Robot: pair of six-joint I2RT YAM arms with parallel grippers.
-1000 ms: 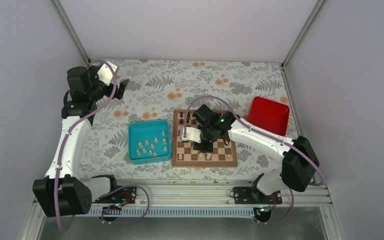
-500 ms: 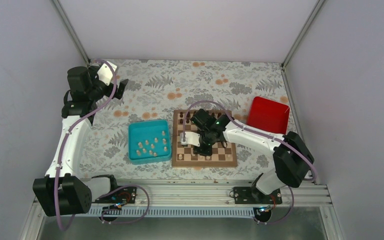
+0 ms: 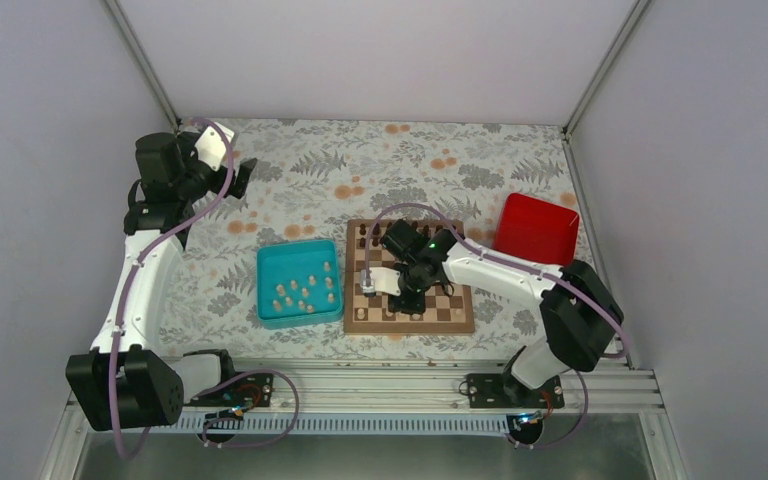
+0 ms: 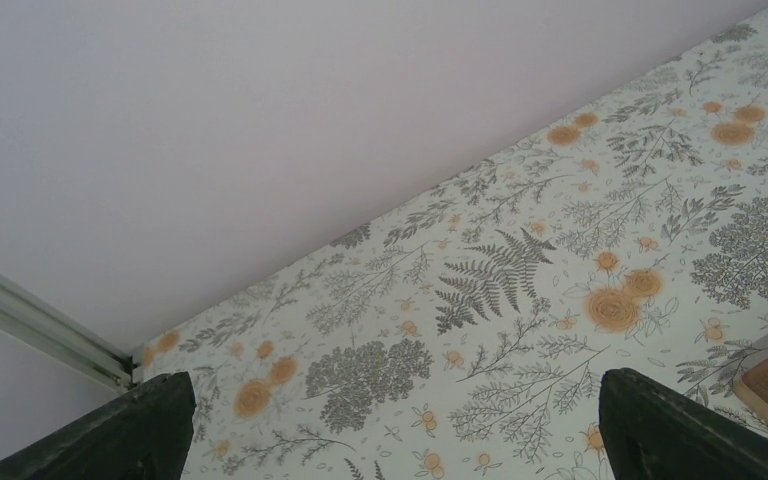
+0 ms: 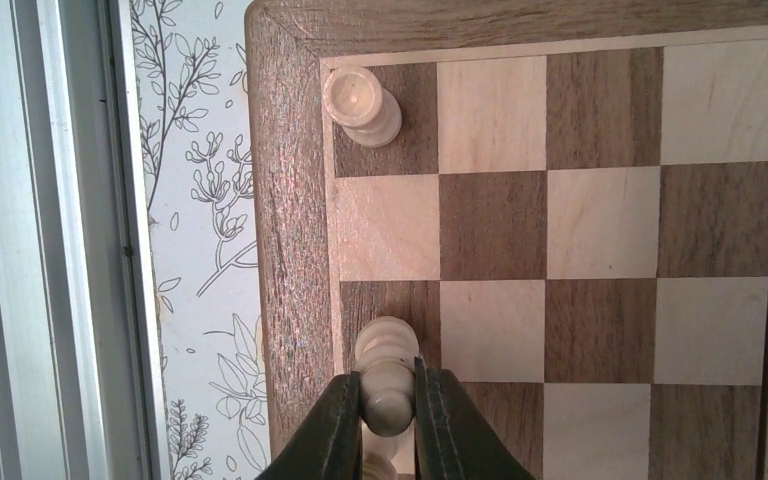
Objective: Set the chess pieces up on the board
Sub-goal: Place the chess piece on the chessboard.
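My right gripper (image 5: 388, 398) is clenched on a pale chess piece (image 5: 384, 350) at the near border of the board (image 5: 290, 200), with open squares stretching beyond it. A second pale piece (image 5: 360, 105) stands in the corner square. My left gripper (image 4: 395, 400) hangs spread wide over the flowered tablecloth (image 4: 520, 250) beside the wall (image 4: 260, 120).

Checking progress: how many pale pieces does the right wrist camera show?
3: a pale piece on the board's corner square, a second piece pinched in the right hand along that edge, a third partly showing between the fingers; others may be hidden.
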